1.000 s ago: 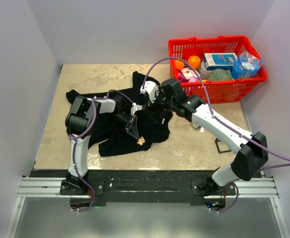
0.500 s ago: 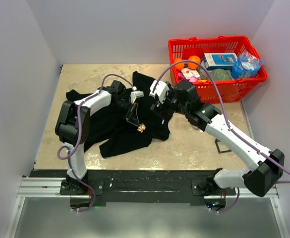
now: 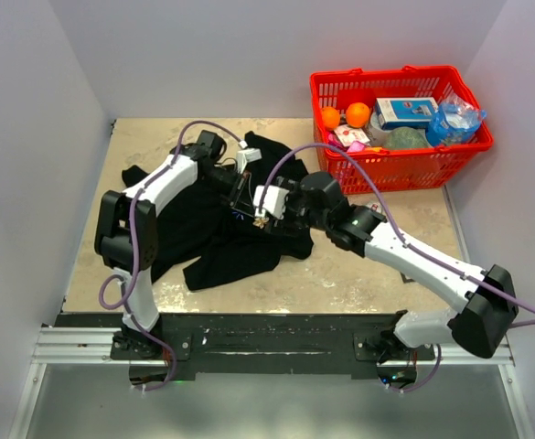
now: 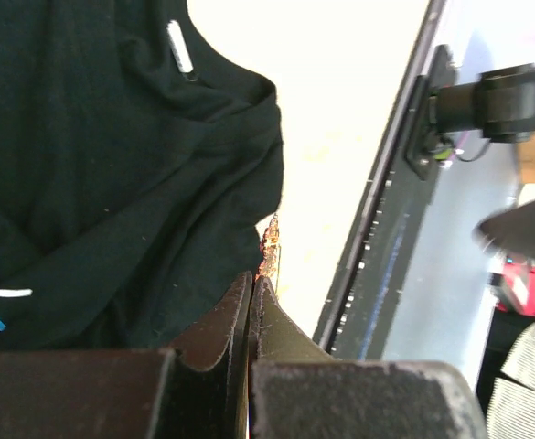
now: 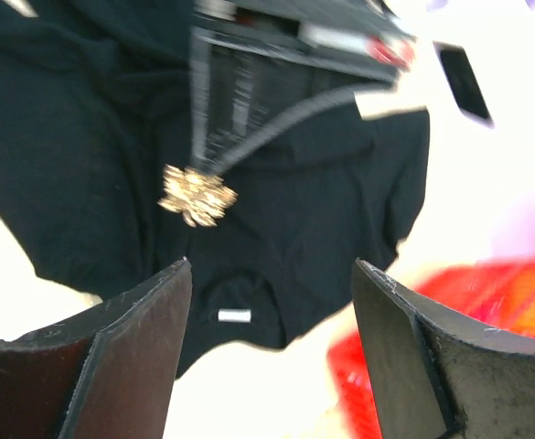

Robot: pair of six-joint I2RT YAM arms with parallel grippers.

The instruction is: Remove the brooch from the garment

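Observation:
The garment (image 3: 203, 229), a black T-shirt, lies crumpled at table centre-left; its white neck label (image 5: 234, 315) shows in the right wrist view. The gold, flower-shaped brooch (image 3: 261, 219) sits at the tip of my left gripper (image 3: 254, 210), which is shut on the brooch's edge. In the left wrist view the brooch (image 4: 272, 249) appears edge-on just past the closed jaws (image 4: 253, 277), against the bare tabletop at the cloth's edge. My right gripper (image 5: 271, 265) is open and wide, close to the right of the brooch (image 5: 197, 195), with nothing between its fingers.
A red basket (image 3: 404, 169) stands at the back right, holding two oranges (image 3: 345, 115), a blue box (image 3: 404, 112) and other items. Bare tan tabletop (image 3: 358, 265) lies right of the garment. White walls close in the left, back and right sides.
My left gripper has carried the brooch away from the near edge toward the table's middle. The right gripper turned beside it, its jaws narrowing a little.

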